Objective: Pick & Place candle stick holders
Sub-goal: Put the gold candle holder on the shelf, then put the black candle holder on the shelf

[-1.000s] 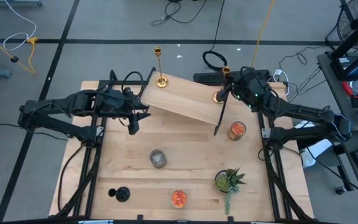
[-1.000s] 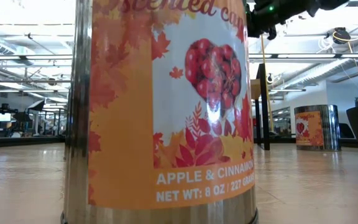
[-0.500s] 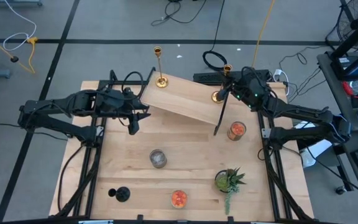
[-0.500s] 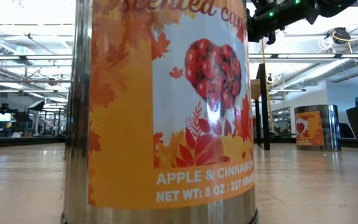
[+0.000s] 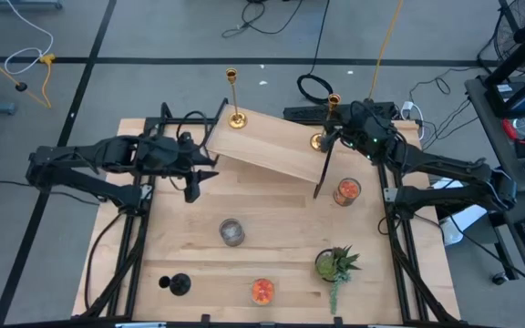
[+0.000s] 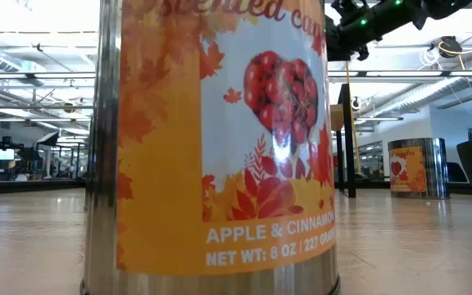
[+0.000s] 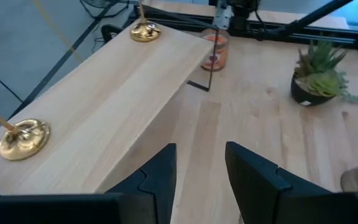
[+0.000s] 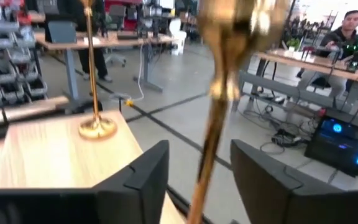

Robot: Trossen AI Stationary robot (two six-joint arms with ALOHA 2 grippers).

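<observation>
Two tall gold candle stick holders stand by their round bases on a raised wooden shelf [image 5: 272,146]: one [image 5: 234,102] at its far left corner, one [image 5: 328,117] at its right end. My right gripper [image 5: 338,135] is open, a finger on either side of the right one's stem [image 8: 211,124] without touching it. My left gripper [image 5: 192,185] hangs open left of the shelf, holding nothing. A black holder [image 5: 179,284], a grey cup [image 5: 232,231] and two orange-red cups [image 5: 346,190] [image 5: 262,290] stand on the table.
A green potted plant [image 5: 335,264] stands near the table's front right. In the low view an orange candle tin [image 6: 220,139] fills the foreground. The shelf's black bracket leg [image 5: 322,178] stands beside the right orange cup. A person sits at a desk in the room [image 8: 347,28].
My right gripper has opened and let go of the right gold candle stick holder's stem, sinking a little. The holder stays upright on the shelf.
</observation>
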